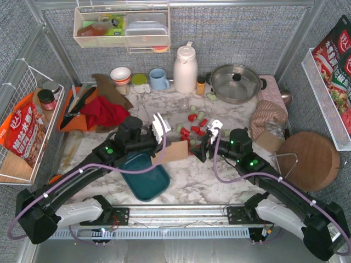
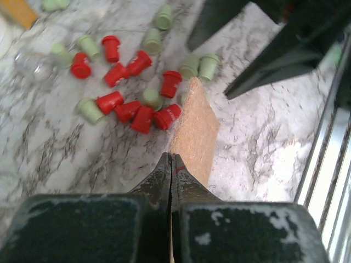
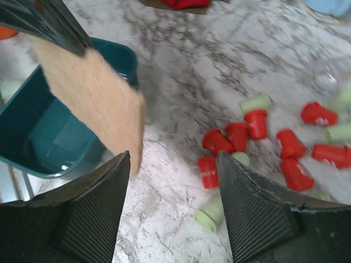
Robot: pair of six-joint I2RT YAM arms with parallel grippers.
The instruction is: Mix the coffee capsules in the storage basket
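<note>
On the desk (image 1: 219, 181), top view: the storage basket (image 1: 143, 176) sits by the left arm, and nothing shows inside it. The coffee capsules (image 1: 194, 127) lie loose on the marble, beyond it and to its right, apart from its rim. The left claw (image 1: 163, 137) holds a brown card (image 1: 174, 152) between basket and pods. The right claw (image 1: 201, 149) stands wide at the near edge of the cluster, gripping nothing. The pods are too small here for a firm count.

Left wrist view: the jaws are pressed flat together on the card's near edge. The card's far side is held well above the pods and only overlaps them in the view. Count: nine red, about eight green, and one or two more green cut by the top edge.

Right wrist view: the claw is spread and empty, with card and basket to the left and pods to the right. Count: eight red, about five green, some blurred at the right edge. One basket, one card.

Judgement: no pod is in the basket, so gathering comes first. The card looks suited as a scoop or blade. To do the step well:
- Keep the card's lower edge flat on the desk so tapered pods cannot roll beneath.
- Move slowly.
- Let the right claw herd strays from the far side.
- Take reds and greens together so they land already mixed
</note>
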